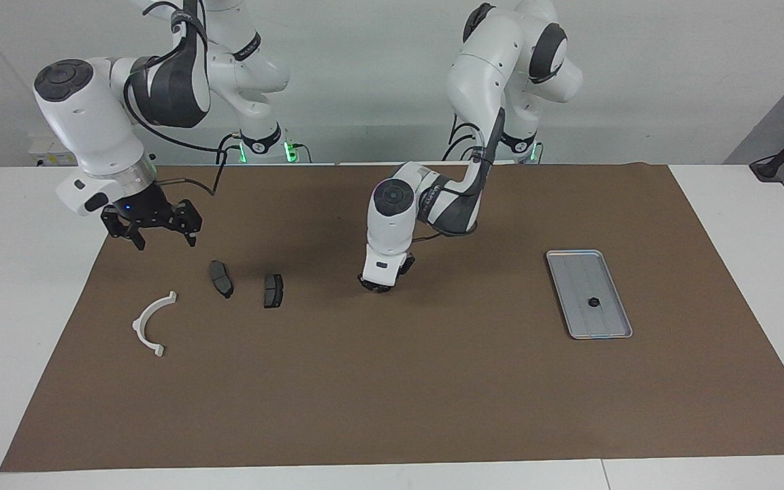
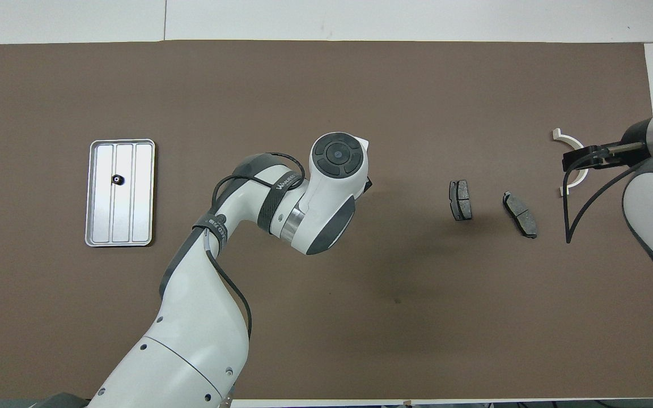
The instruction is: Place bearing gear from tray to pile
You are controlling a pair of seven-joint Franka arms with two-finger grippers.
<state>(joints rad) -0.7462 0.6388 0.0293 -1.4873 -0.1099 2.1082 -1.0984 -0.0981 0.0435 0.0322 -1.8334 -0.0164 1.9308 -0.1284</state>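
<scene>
Tray (image 2: pixel 121 229) sits at left arm's end of the brown mat (image 1: pixel 392 408), long side running away from the robots, well inside the mat edge. One bearing gear (image 2: pixel 117 179) lies in it, small and dark, on a ridge line in the half farther from the robots; rest of tray bare. Wide open mat between tray and left hand (image 1: pixel 384 281), which hangs low over mid counter (image 1: pixel 11 306), its fingers seemingly closed on a part; cannot tell which. Pile at right arm's end: two brake pads (image 2: pixel 460 200) side by side but apart, white bracket (image 1: pixel 152 321) farther out, close to the mat edge. Right hand (image 1: pixel 164 235) up in the air over the bracket area, fingers spread wide, holding nothing
</scene>
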